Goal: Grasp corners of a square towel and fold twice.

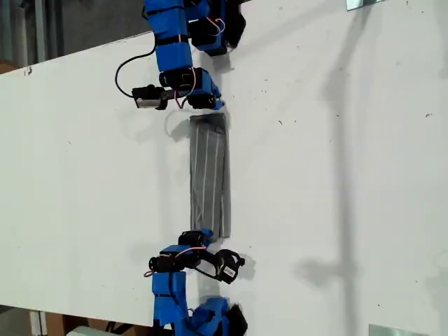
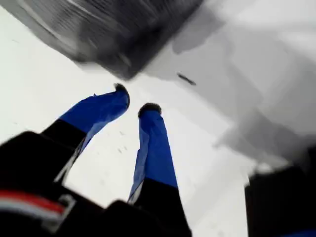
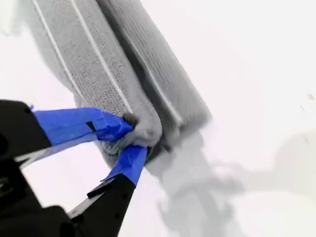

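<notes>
Grey striped towel (image 1: pixel 208 175) lying mid-frame in the exterior view on the white worktop (image 1: pixel 336 210), already folded into a narrow strip. Second claw (image 3: pixel 132 133) pinching one end corner; first claw (image 2: pixel 134 104) hovering narrowly parted, gripping nothing. Likely remaining: releasing, squaring.

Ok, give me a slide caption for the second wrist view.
My second gripper pinches an end of the folded grey striped fabric towel on the white table.

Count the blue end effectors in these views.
2. My first blue end effector hangs open, short of the grey white-striped fabric towel; my second end effector is shut on one end of it. In the exterior view, one sits at each short end. None seems hidden.
</notes>
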`<action>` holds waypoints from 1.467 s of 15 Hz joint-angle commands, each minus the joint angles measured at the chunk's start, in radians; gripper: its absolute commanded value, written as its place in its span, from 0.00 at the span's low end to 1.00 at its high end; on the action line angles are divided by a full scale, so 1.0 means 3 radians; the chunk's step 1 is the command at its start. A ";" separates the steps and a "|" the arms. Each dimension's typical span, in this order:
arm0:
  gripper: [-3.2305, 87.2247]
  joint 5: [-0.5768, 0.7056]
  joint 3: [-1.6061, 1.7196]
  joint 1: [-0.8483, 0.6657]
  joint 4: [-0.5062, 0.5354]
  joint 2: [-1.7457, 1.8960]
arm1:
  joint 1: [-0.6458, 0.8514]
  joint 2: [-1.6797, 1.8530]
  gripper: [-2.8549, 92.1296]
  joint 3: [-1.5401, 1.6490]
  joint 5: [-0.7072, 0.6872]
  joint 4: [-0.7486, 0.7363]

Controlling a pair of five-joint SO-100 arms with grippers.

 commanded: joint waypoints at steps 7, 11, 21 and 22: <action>0.37 0.0133 -0.0578 -0.0026 0.0593 0.0143 | 0.0087 0.0133 0.26 -0.0061 -0.0133 -0.0092; 0.37 0.0174 -0.0966 -0.0205 0.1176 0.0353 | 0.0199 0.0102 0.30 -0.0061 -0.0245 -0.0159; 0.36 -0.0046 -0.0138 0.0000 0.0644 0.0680 | 0.0920 -0.1483 0.41 -0.1391 -0.1478 -0.0266; 0.36 -0.0046 -0.0102 0.0005 0.0619 0.0680 | 0.0895 -0.1406 0.41 -0.1524 -0.1478 -0.0128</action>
